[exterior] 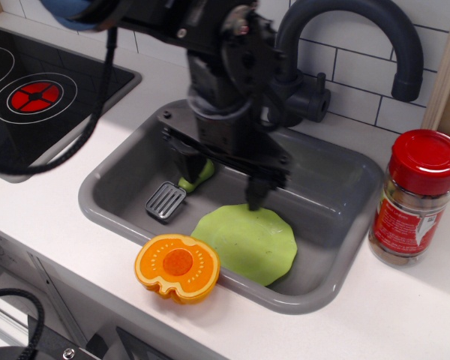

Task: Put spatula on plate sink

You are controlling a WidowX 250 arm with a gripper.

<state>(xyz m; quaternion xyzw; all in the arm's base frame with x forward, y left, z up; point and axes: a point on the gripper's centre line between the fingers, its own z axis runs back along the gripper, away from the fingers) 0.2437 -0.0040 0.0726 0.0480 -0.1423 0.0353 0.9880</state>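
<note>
Though the jar [418, 199] is labelled, no writing reads clearly.

The spatula [167, 200] lies in the sink [120, 169], near its left wall. The plate [249, 243] rests against the front wall, and a disc [177, 267] sits on the front rim.

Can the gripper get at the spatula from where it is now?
Probably yes. The open gripper hangs well above the spatula on the sink floor, with nothing lying between them.
</note>
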